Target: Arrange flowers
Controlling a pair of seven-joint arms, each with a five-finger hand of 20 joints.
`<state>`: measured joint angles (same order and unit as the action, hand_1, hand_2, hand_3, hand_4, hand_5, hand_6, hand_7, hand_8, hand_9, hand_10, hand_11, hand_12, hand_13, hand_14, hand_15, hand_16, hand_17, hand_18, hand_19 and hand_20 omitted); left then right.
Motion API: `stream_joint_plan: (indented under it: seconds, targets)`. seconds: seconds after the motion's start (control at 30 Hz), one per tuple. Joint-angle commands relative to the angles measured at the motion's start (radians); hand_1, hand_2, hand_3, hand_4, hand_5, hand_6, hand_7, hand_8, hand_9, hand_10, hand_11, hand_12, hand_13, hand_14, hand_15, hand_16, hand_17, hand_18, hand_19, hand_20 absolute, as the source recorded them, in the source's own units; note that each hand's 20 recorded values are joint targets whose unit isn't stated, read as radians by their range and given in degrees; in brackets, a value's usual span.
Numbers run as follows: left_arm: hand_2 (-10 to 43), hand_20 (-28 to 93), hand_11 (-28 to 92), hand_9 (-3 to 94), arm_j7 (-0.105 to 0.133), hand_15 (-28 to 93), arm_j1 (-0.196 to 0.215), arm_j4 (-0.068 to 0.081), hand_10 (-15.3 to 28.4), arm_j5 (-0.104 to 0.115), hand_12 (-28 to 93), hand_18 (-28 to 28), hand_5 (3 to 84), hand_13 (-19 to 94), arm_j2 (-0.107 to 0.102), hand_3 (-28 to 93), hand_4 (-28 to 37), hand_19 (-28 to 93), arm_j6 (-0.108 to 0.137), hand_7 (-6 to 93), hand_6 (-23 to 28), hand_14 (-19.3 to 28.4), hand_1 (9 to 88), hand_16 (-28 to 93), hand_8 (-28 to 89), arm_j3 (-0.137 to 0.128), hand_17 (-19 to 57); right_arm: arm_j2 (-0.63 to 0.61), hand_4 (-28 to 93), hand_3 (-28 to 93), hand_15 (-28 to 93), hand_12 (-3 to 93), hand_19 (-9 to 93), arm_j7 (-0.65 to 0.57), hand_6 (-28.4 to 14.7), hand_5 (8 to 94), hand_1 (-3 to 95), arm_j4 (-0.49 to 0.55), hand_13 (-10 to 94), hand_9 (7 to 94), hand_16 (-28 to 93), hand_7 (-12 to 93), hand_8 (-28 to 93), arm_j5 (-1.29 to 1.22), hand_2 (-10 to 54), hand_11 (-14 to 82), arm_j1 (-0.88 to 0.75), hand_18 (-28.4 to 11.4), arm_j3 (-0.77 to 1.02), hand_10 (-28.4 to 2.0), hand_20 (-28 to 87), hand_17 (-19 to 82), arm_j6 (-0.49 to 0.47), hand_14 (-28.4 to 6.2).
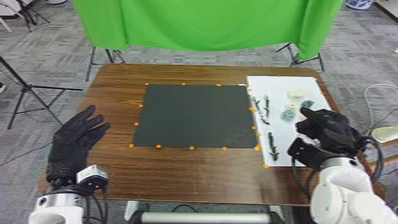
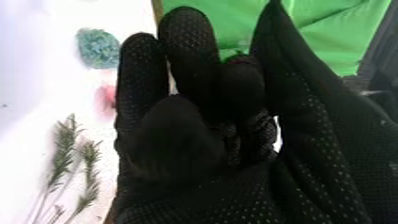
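In the head view, the left hand (image 1: pixel 78 134) is relaxed and open over the table's (image 1: pixel 178 180) left side. The right hand (image 1: pixel 330 129) is at the white board (image 1: pixel 282 159), near two blue blooms (image 1: pixel 288 115) and a pale bloom (image 1: pixel 296 93) — whether it grasps anything, I cannot tell. Dark green sprigs (image 1: pixel 273 146) lie on the board too, beside the dark mat (image 1: pixel 191 117).

The right wrist view has a blue bloom, a pink one (image 2: pixel 107 96) (rather blurred) and leafy sprigs — all beside the glove on the white surface.
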<state>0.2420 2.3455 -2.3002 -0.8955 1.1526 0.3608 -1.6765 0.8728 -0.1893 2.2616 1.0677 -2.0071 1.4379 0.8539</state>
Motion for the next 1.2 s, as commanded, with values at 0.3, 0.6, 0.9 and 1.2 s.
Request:
stream_joint_plan:
  seconds: [0.3,0.6,0.9,1.2]
  targets:
    - [5.5,1,27,36.0,0.018,52,0.009,0.000,19.4,0.006,9,22.8,39.9,27,-0.011,83,-22.0,61,0.010,15.7,10.4,26.1,24.5,-10,-11,-0.005,-8.7,-0.058,-28,81,75,18.6,73,-0.688,-4.6,54.6,37.7,0.062,61,64.2,16,67,6,0.900,-9.5,43.8,0.072,-20.2,-0.121,-17.2,10,33,-0.335,-12.4]
    - [5.5,2,27,36.0,0.049,52,0.011,0.007,19.4,0.019,9,22.8,40.0,27,-0.028,83,-21.9,61,0.019,15.7,10.4,25.9,24.5,-10,-11,0.001,-8.7,-0.096,-28,85,84,19.1,81,-0.894,-6.8,53.7,32.2,0.039,58,57.6,14,58,-23,1.125,-9.5,54.3,0.170,-21.6,-0.247,-20.9,6,32,-0.426,-14.6]
    - [5.5,2,27,36.0,0.052,52,0.000,0.010,19.4,0.020,9,22.8,40.0,27,-0.035,83,-21.9,61,0.016,15.8,10.4,26.0,24.4,-10,-11,-0.004,-8.7,-0.102,-28,86,83,19.7,85,-0.946,-8.7,58.0,32.7,0.010,62,61.1,14,49,-20,1.218,-9.5,55.4,0.211,-21.5,-0.319,-20.6,3,33,-0.562,-13.9]
    - [5.4,2,27,35.9,0.044,52,0.003,0.007,19.4,0.016,9,22.7,40.1,27,-0.037,83,-21.9,61,0.010,15.8,10.4,26.0,24.4,-10,-11,-0.007,-8.8,-0.126,-28,85,82,19.6,88,-0.943,-8.3,61.1,33.3,-0.016,63,63.9,15,43,-19,1.177,-9.5,52.3,0.220,-21.8,-0.344,-20.0,1,34,-0.610,-13.1]
